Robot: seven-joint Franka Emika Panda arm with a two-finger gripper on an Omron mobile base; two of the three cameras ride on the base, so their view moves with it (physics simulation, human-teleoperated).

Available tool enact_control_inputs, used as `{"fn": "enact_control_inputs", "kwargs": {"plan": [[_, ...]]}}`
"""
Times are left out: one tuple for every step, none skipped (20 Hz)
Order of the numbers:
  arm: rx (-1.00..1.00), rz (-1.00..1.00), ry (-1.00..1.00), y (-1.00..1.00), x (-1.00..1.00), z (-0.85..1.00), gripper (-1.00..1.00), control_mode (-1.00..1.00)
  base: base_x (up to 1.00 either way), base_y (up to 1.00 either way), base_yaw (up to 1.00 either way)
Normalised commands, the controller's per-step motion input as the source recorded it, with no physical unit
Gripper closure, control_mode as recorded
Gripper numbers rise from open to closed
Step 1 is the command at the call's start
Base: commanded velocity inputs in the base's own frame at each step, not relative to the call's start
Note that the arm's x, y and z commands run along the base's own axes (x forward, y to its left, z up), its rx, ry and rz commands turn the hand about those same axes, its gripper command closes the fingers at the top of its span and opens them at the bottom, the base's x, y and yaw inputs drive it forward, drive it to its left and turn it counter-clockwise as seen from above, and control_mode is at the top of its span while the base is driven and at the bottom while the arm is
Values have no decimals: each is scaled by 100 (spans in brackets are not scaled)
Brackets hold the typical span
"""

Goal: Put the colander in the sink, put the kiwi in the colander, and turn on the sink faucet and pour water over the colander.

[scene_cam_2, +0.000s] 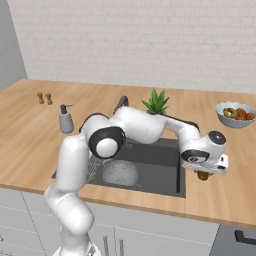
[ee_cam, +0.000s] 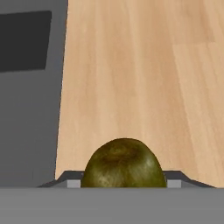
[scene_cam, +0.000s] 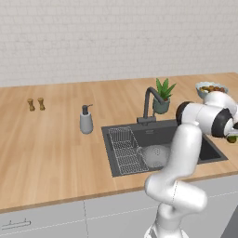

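Now the colander (scene_cam: 155,155) sits in the sink (scene_cam: 211,151), so that part is done. My gripper (scene_cam_2: 204,173) holds the kiwi (ee_cam: 124,163) over the counter (ee_cam: 131,65), at three o'clock from the sink. Next: kiwi in, then faucet (scene_cam: 149,104) on.

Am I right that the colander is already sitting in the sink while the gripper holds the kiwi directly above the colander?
Not quite: the colander does sit in the sink, but the gripper holds the kiwi over the wooden counter to the sink's right, not above the colander, as the right base view shows.
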Motion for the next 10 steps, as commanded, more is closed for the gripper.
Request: {"fn": "enact_control_inputs", "kwargs": {"plan": [[-1,-19,-12,82,64,0,100,-100,0,0,0],[0,-14,-3,86,49,0,100,-100,0,0,0],[0,-3,0,77,18,0,100,-100,0,0,0],[0,-2,1,75,13,5,100,-100,0,0,0],[0,-3,2,79,15,15,100,-100,0,0,0],[0,-3,0,74,14,29,100,-100,0,0,0],[0,-3,0,69,16,29,100,-100,0,0,0],[0,-5,0,66,26,29,100,-100,0,0,0],[0,-6,0,62,34,24,100,-100,0,0,0],[0,-4,0,55,41,15,100,-100,0,0,0]]}}
